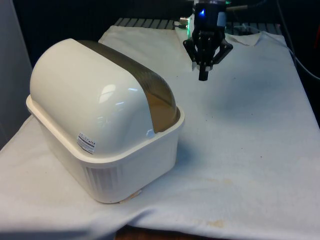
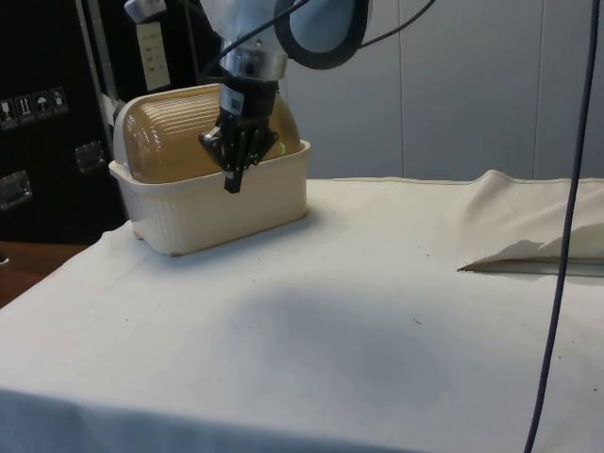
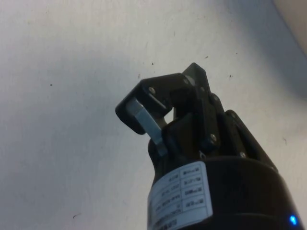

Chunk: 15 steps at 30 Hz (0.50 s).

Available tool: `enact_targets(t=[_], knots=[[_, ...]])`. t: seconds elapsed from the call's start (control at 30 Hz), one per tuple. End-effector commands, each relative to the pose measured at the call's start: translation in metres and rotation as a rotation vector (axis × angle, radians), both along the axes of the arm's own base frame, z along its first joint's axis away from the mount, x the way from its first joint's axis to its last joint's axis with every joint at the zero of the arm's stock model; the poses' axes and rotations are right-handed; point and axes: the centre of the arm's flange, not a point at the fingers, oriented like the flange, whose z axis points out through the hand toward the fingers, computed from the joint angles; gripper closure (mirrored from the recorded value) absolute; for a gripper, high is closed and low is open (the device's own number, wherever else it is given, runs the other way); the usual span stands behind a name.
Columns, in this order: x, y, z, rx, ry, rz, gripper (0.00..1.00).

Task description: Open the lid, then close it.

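**A:** Start with the big things. What is the arm working on?

**B:** A table under a white cloth [image 1: 250,150], rumpled at the far end and along the front view's left edge. On it, toward the front view's left, stands the cream plastic bread box [image 1: 125,165] with a ribbed base and a rounded roll-top. Its translucent amber lid [image 2: 175,137] is down, so I judge the opening step not yet begun.

**A:** And where does the box lie from the claw?

**B:** The black two-finger gripper [image 1: 203,75] hangs above bare cloth, pointing down, on the front view's right of the box and further back, near it but clear of it. The box's long axis runs diagonally across the table. The amber face turns away from the front camera, toward the robot's end and the side camera.

**A:** Fingers?

**B:** Drawn together, holding nothing; the wrist view shows the tips [image 3: 144,115] met over plain cloth.

**A:** Room to move?

**B:** Open cloth lies all around the gripper. The reach should go sideways to the lid's lower edge.
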Motion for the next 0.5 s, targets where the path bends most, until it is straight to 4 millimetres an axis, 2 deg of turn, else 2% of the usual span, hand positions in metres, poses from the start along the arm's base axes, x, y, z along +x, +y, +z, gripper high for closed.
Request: enact_targets(t=[0.0,0.1,0.27,0.3,0.33,0.47], knots=[[0.0,0.0,-0.001,0.001,-0.002,-0.002,1.0],[0.003,-0.01,-0.001,-0.018,-0.024,-0.023,1.0],[0.004,-0.013,0.0,-0.026,-0.031,-0.031,1.0],[0.002,-0.005,-0.001,-0.005,-0.017,-0.017,1.0],[0.004,-0.013,0.0,-0.028,-0.034,-0.033,1.0],[0.006,-0.014,0.002,-0.038,-0.048,-0.041,1.0]])
